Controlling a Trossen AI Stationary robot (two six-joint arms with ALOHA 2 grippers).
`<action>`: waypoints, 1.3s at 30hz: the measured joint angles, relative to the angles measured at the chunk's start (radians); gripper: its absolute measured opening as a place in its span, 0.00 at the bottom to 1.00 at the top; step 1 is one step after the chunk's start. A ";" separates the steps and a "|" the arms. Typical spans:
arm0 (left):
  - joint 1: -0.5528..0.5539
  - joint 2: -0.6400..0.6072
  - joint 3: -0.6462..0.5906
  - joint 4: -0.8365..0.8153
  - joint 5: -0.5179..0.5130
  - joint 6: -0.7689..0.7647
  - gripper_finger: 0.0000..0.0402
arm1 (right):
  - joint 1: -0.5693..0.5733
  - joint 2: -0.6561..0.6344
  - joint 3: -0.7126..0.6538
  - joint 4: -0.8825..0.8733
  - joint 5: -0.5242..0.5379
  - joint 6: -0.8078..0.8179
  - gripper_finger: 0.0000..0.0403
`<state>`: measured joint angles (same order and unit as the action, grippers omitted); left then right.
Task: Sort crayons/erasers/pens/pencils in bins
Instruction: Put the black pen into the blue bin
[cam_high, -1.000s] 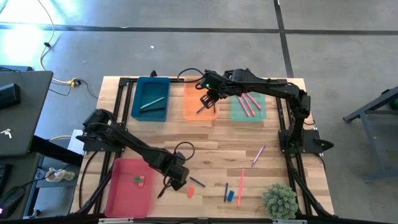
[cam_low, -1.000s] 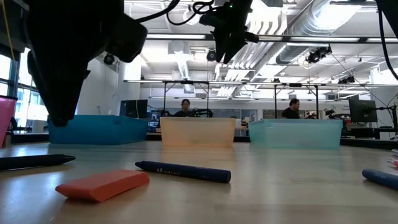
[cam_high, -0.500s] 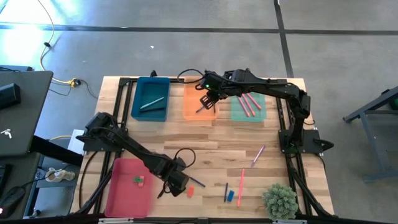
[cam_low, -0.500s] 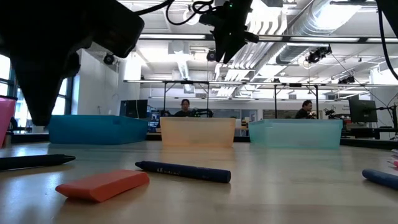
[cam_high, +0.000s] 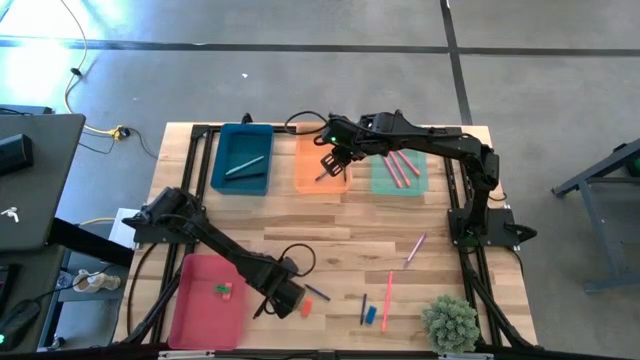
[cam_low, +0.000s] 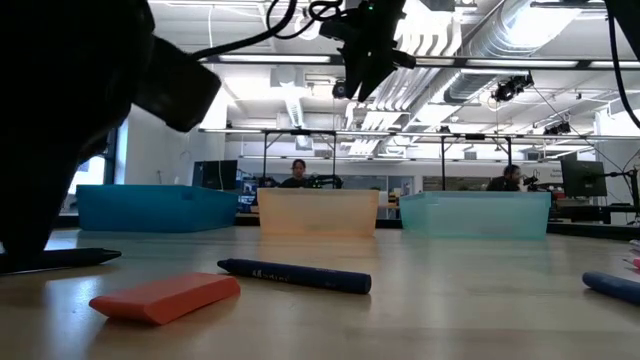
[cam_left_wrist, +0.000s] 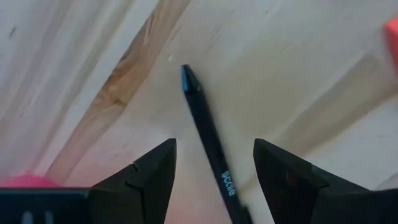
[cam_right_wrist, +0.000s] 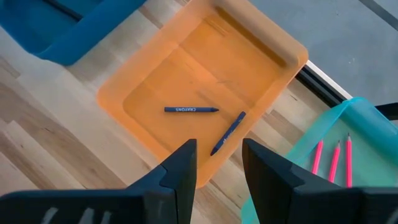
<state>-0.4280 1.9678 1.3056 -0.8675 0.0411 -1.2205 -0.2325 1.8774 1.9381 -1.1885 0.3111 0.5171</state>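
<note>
The left gripper (cam_left_wrist: 211, 165) is positioned low over the near edge of the wooden bench (cam_high: 330, 225), its two fingers spread wide to either side of a slim black pen with a pointed tip (cam_left_wrist: 208, 134); nothing is gripped yet. The pen lies flat on the bench just beside the pink-red plastic bin (cam_high: 207, 300) at the near left corner. It is judged to be light, rigid and smooth, and likely to roll or skid if pushed from one side; it is best taken across its barrel near the middle, with the fingers set square to its length. A flat orange eraser block (cam_low: 165, 297) lies just beside the pen but outside the fingers, clear of their closing. A dark blue crayon (cam_low: 295, 275) lies near it, and further sticks and a small green artificial plant (cam_high: 449, 322) are found toward the near right corner. The right gripper (cam_right_wrist: 217, 165) is held above the translucent orange bin (cam_right_wrist: 205, 87) at the far edge, partly open with nothing between its fingers; two dark blue crayons (cam_right_wrist: 191, 109) lie in that bin.
</note>
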 joint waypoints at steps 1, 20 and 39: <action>0.000 0.005 0.000 0.002 0.000 0.000 0.50 | 0.000 0.000 0.000 0.000 0.000 0.000 0.30; -0.005 0.058 0.003 -0.002 -0.017 0.027 0.30 | 0.000 0.000 0.000 0.004 0.000 -0.027 0.30; -0.004 0.053 -0.001 0.040 -0.030 0.012 0.02 | 0.000 0.000 0.000 0.012 0.000 -0.052 0.30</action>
<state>-0.4320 2.0210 1.3043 -0.8275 0.0113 -1.2081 -0.2329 1.8774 1.9381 -1.1769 0.3114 0.4653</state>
